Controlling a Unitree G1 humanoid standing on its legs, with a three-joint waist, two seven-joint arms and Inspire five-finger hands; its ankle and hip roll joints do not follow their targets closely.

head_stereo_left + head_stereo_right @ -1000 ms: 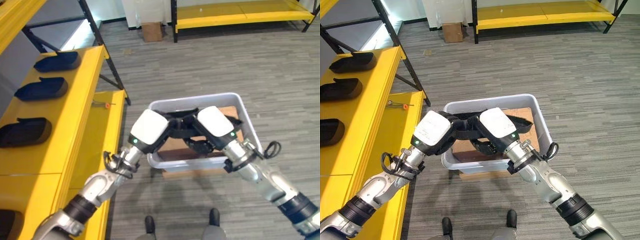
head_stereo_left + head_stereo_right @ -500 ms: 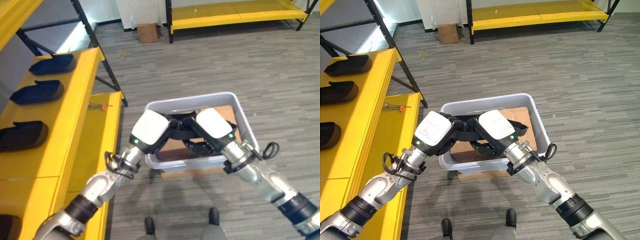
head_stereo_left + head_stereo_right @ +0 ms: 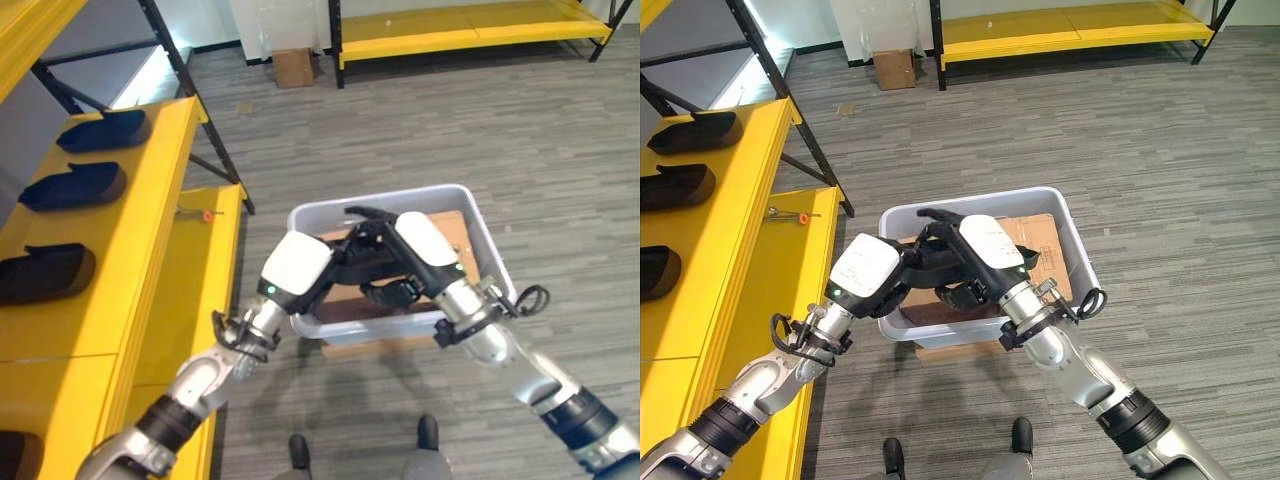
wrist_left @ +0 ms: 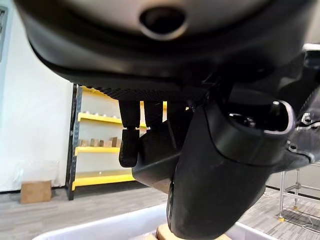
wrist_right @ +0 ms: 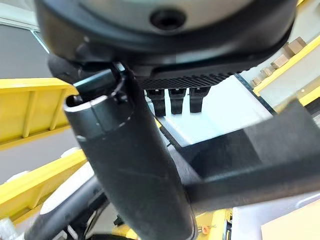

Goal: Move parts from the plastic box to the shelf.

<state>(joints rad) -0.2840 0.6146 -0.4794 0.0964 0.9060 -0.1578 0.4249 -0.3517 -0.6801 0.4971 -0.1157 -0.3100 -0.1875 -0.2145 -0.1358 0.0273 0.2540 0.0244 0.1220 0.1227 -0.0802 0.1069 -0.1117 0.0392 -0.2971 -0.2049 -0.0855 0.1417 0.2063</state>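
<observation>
A long black curved part (image 3: 362,243) hangs over the grey plastic box (image 3: 484,240), between both hands. My left hand (image 3: 298,268) is shut on its left end, and its fingers (image 4: 129,146) curl over the dark piece (image 4: 152,162). My right hand (image 3: 428,247) is opening at the right end, with the part (image 5: 250,162) running across past its thumb (image 5: 135,175). Brown cardboard lies in the box. The yellow shelf (image 3: 150,230) stands to my left.
Three black parts (image 3: 72,186) (image 3: 46,272) (image 3: 102,130) lie in a row on the shelf top. A small orange-tipped tool (image 3: 206,213) rests on the lower yellow ledge. A black shelf leg (image 3: 212,145) slants beside it. A cardboard carton (image 3: 292,66) and a second yellow rack (image 3: 470,27) stand at the back.
My left hand has shut on the black part, and my right hand has opened. The camera has shifted slightly.
</observation>
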